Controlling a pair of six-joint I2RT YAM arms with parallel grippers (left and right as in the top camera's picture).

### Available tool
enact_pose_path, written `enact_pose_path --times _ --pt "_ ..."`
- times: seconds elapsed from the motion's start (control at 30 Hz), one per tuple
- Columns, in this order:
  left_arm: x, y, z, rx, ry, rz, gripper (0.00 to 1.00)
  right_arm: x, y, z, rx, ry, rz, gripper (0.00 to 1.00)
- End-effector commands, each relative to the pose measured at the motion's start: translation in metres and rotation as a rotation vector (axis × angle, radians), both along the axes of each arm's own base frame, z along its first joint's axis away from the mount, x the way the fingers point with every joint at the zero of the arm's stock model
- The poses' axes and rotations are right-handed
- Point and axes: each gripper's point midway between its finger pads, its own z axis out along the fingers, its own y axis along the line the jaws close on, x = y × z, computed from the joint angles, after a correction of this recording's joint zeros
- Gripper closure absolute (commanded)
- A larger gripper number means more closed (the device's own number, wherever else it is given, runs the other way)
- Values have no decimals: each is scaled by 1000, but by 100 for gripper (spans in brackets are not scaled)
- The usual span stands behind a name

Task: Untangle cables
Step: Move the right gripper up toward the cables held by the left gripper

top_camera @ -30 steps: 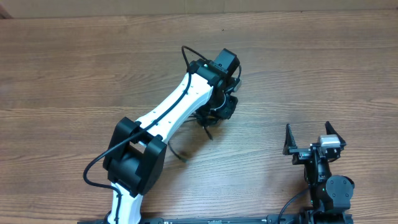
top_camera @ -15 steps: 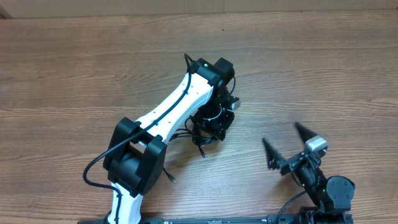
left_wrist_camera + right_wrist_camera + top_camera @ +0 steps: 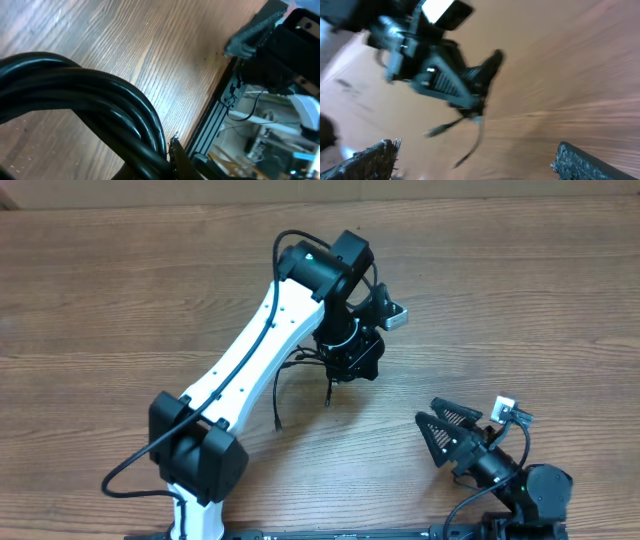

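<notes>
In the left wrist view the cables sit so close that they run off the left and bottom edges; their strands cannot be counted, and the fingers on them are only partly in sight. The right arm is cut by the top right corner, and everything past the table edge is blur. From overhead the left gripper covers its own fingertips and most of the bundle; the left arm runs off the bottom. The right wrist view is smeared: plug tips are unreadable, and the right gripper shows only fingers cropped at the bottom.
</notes>
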Motion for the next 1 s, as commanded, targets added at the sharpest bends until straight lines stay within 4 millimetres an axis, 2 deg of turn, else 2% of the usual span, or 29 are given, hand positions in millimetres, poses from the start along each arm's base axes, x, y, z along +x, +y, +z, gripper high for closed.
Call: enact_pose_path --times 0.0,0.03,0.07,0.17,0.23,0.33,0.37,0.4,0.47,0.5,0.6,0.63,0.73,0.8,0.87,0.97 --pt "-6 -11 30 -153 -58 -104 96 -37 21 46 27 -127 201 0" --pt "-10 -15 35 -202 -53 -134 96 -46 25 52 10 -177 244 0" --pt "-13 -19 39 -245 -52 -162 96 -46 24 55 11 -191 233 0" --pt "-22 -29 53 -360 -29 -207 96 -20 5 57 37 -185 53 0" --pt "-23 -30 56 -372 -14 -198 96 -2 -9 49 47 -136 -63 0" --pt "-14 -31 56 -337 54 -67 96 25 -32 18 47 15 -238 0" --pt "-6 -32 58 -323 94 22 96 34 -41 2 44 93 -300 3" --pt "17 -38 61 -295 188 248 96 41 -45 -21 61 219 -324 5" --pt "35 -43 63 -267 256 435 96 42 -40 -33 94 307 -297 4" --pt "44 -43 60 -233 282 537 96 40 -35 -38 92 339 -265 0" --pt "66 -24 29 8 308 987 96 35 -22 -49 85 404 -174 0" --pt "65 -18 23 57 302 1056 96 33 -19 -51 84 413 -159 0" --pt "45 6 1 295 355 1438 95 32 -18 -52 82 418 -146 0" --pt "38 16 -5 367 322 1612 93 32 -18 -52 69 408 -145 0" --pt "38 17 -8 373 271 1683 92 32 -18 -53 56 403 -145 0" --pt "51 14 -21 330 117 1726 92 31 -19 -60 -4 387 -153 0"
